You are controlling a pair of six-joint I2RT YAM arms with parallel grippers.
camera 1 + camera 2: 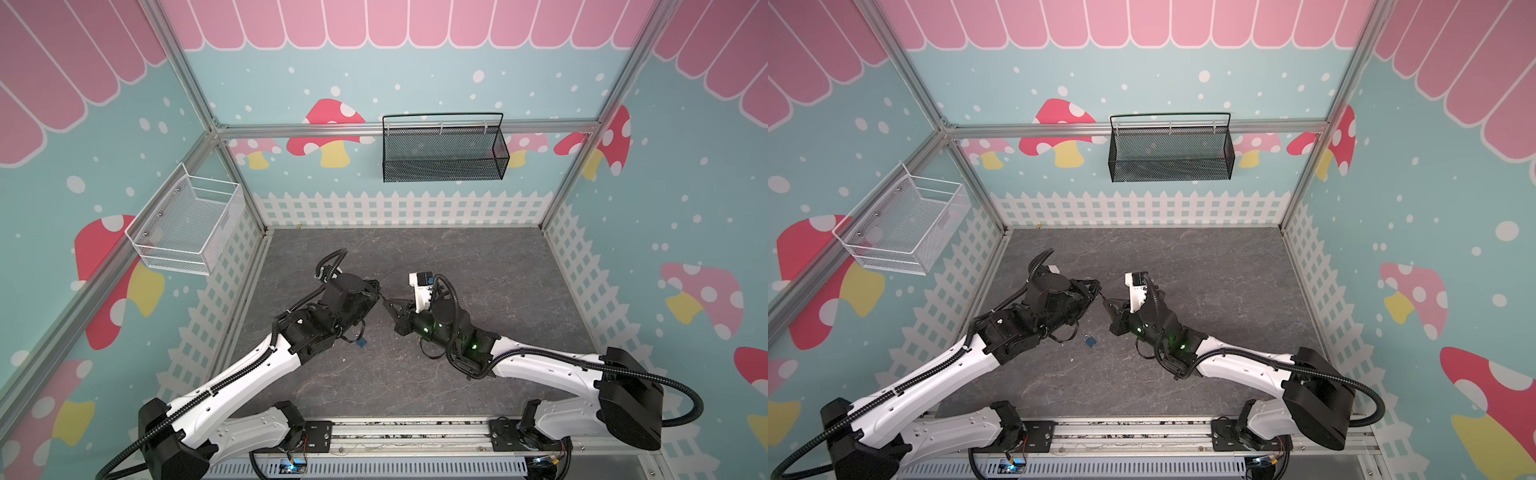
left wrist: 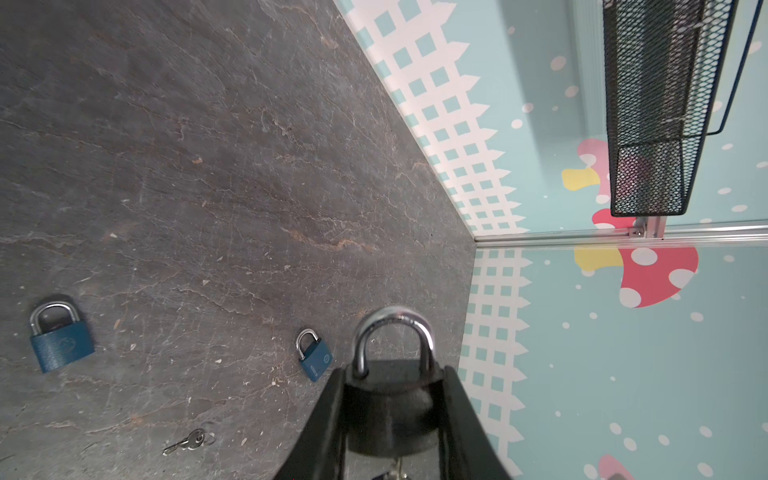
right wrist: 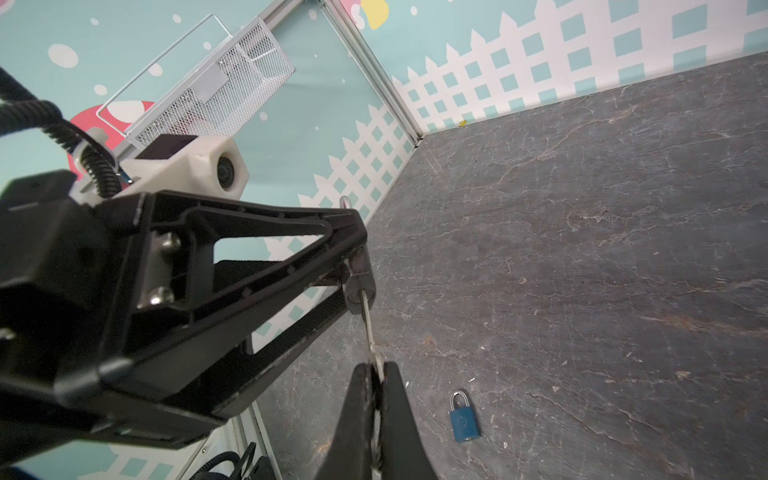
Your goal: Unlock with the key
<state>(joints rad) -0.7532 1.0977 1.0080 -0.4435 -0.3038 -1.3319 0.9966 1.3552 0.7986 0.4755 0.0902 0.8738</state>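
A black padlock (image 2: 390, 399) with a silver shackle (image 2: 392, 328) sits between the fingers of my left gripper (image 2: 395, 374), which is shut on its body above the floor. My right gripper (image 3: 376, 370) is shut on the head of a silver key (image 3: 368, 320). The key's blade enters the underside of the padlock (image 3: 360, 286). In both top views the left gripper (image 1: 376, 291) (image 1: 1096, 289) and the right gripper (image 1: 386, 301) (image 1: 1106, 303) meet tip to tip at mid-floor, and the lock and key are too small to make out there.
Two blue padlocks (image 2: 62, 340) (image 2: 313, 355) and a spare key (image 2: 187, 442) lie on the grey floor; one blue padlock (image 1: 1090, 340) (image 3: 464, 417) lies just below the grippers. A black mesh basket (image 1: 444, 149) hangs on the back wall, a white one (image 1: 187, 224) on the left wall.
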